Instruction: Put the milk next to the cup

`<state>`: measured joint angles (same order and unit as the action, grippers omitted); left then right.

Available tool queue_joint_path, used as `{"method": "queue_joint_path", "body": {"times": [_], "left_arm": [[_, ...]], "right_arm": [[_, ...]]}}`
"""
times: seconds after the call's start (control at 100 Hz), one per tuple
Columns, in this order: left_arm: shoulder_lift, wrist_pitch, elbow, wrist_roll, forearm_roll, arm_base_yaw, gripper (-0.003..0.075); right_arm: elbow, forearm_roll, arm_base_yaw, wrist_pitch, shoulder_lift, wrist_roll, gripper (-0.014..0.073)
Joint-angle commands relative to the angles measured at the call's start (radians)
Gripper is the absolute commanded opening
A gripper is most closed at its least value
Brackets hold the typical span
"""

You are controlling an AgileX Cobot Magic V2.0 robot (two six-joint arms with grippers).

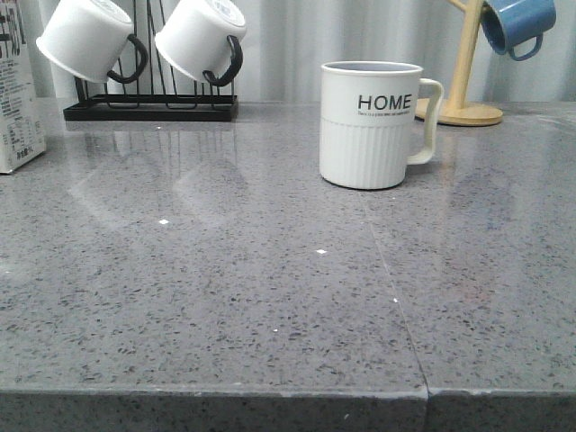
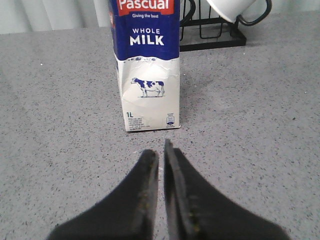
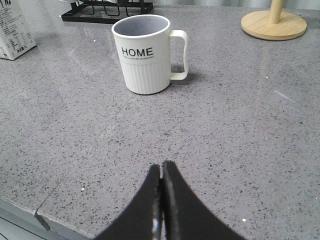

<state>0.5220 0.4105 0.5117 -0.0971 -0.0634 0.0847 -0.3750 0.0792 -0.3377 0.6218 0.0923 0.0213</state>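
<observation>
The milk carton stands upright on the grey counter, white with a blue "WHOLE MILK" band and a cow picture. It shows at the far left edge of the front view and in the right wrist view. The HOME cup stands upright right of centre, handle to the right; it also shows in the right wrist view. My left gripper is shut and empty, a short way in front of the carton. My right gripper is shut and empty, well short of the cup. Neither gripper shows in the front view.
A black rack with two white black-handled mugs stands at the back left. A wooden stand with a blue mug stands at the back right. The counter's front edge runs along the bottom.
</observation>
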Motion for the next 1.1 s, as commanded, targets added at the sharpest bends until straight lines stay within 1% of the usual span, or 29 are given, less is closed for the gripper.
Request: {"method": "queue_joint_path", "body": {"times": [0.0,0.01,0.02,0.03,0.04,0.05,0.06,0.08,0.09,0.1,0.11,0.13,0.16,0.19,0.22,0.32,0.5,0.73,0.9,1.09], "left_arm": [[0.089,-0.131,0.058,0.0,-0.006,-0.004,0.0243],[0.095,-0.146,0.06,0.0,-0.006,-0.004,0.0262],[0.107,-0.154,0.06,0.0,-0.006,-0.004,0.0304],[0.112,-0.162,0.06,0.0,-0.004,-0.004,0.0326],[0.118,-0.177,0.06,0.0,-0.001,-0.004,0.037],[0.128,-0.184,0.06,0.0,0.001,-0.004,0.0392],[0.133,-0.2,0.06,0.0,0.004,-0.004,0.0436],[0.149,-0.221,0.06,0.0,0.015,-0.004,0.0478],[0.158,-0.229,0.06,0.0,0.022,-0.004,0.0519],[0.163,-0.236,0.06,0.0,0.024,-0.004,0.0538],[0.168,-0.251,0.06,0.0,0.028,-0.004,0.0573],[0.181,-0.273,0.06,0.0,0.029,-0.004,0.062],[0.201,-0.302,0.06,0.0,0.029,-0.004,0.067],[0.217,-0.335,0.06,0.0,0.029,-0.004,0.0701],[0.233,-0.371,0.06,0.0,0.022,-0.004,0.0701],[0.285,-0.47,0.06,0.002,0.011,-0.004,0.066],[0.379,-0.57,0.091,0.002,-0.044,-0.004,0.0657],[0.505,-0.597,0.165,0.002,-0.053,0.016,0.0657],[0.593,-0.665,0.209,0.002,-0.053,0.018,0.0657],[0.685,-0.671,0.289,0.002,-0.053,0.018,0.0657]], "right_arm": [[-0.025,-0.003,0.004,-0.068,0.012,-0.004,-0.0066],[-0.025,-0.003,0.004,-0.068,0.012,-0.004,-0.0066],[-0.025,-0.003,0.004,-0.068,0.012,-0.004,-0.0066],[-0.025,-0.003,0.004,-0.068,0.012,-0.004,-0.0066],[-0.025,-0.003,0.004,-0.068,0.012,-0.004,-0.0066],[-0.025,-0.003,0.004,-0.068,0.012,-0.004,-0.0066],[-0.025,-0.003,0.004,-0.068,0.012,-0.004,-0.0066],[-0.025,-0.003,0.004,-0.068,0.012,-0.004,-0.0066],[-0.025,-0.003,0.004,-0.068,0.012,-0.004,-0.0066],[-0.025,-0.003,0.004,-0.068,0.012,-0.004,-0.0066],[-0.025,-0.003,0.004,-0.068,0.012,-0.004,-0.0066],[-0.025,-0.003,0.004,-0.068,0.012,-0.004,-0.0066],[-0.025,-0.003,0.004,-0.068,0.012,-0.004,-0.0066],[-0.025,-0.003,0.004,-0.068,0.012,-0.004,-0.0066],[-0.025,-0.003,0.004,-0.068,0.012,-0.004,-0.0066],[-0.025,-0.003,0.004,-0.068,0.012,-0.004,-0.0066],[-0.025,-0.003,0.004,-0.068,0.012,-0.004,-0.0066],[-0.025,-0.003,0.004,-0.068,0.012,-0.004,-0.0066],[-0.025,-0.003,0.004,-0.068,0.012,-0.004,-0.0066],[-0.025,-0.003,0.004,-0.068,0.012,-0.004,-0.0066]]}}
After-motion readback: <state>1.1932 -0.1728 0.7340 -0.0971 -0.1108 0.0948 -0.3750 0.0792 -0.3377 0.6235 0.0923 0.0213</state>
